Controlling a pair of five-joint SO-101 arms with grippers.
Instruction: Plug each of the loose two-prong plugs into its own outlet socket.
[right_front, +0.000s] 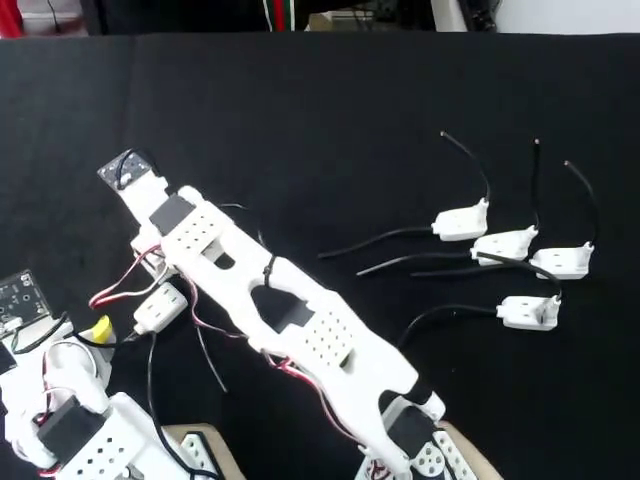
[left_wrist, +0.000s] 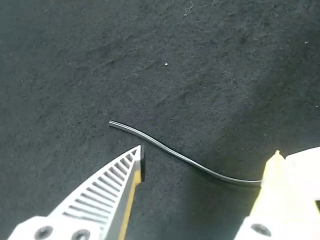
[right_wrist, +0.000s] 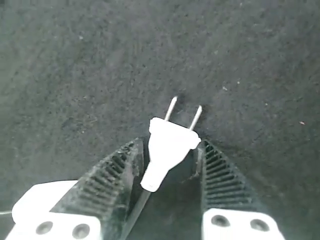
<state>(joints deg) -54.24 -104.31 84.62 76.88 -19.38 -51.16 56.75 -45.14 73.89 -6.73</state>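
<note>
- the right claw (right_wrist: 170, 143) is part open around a white two-prong plug's body, with the prongs pointing away from it over the black cloth (right_wrist: 75, 60).
- the left claw (left_wrist: 206, 153) is spread wide over a thin black wire (left_wrist: 165, 147) lying on the cloth.
- four white outlet sockets (right_front: 505, 244) with black cords sit clustered on the right, well apart from both arms.

Thin black wire (left_wrist: 170, 150) on black cloth (left_wrist: 150, 60) between parted jaws

White perforated arm (right_front: 300, 320), red wires (right_front: 118, 282), ribbed black claw (right_wrist: 170, 144).
</note>
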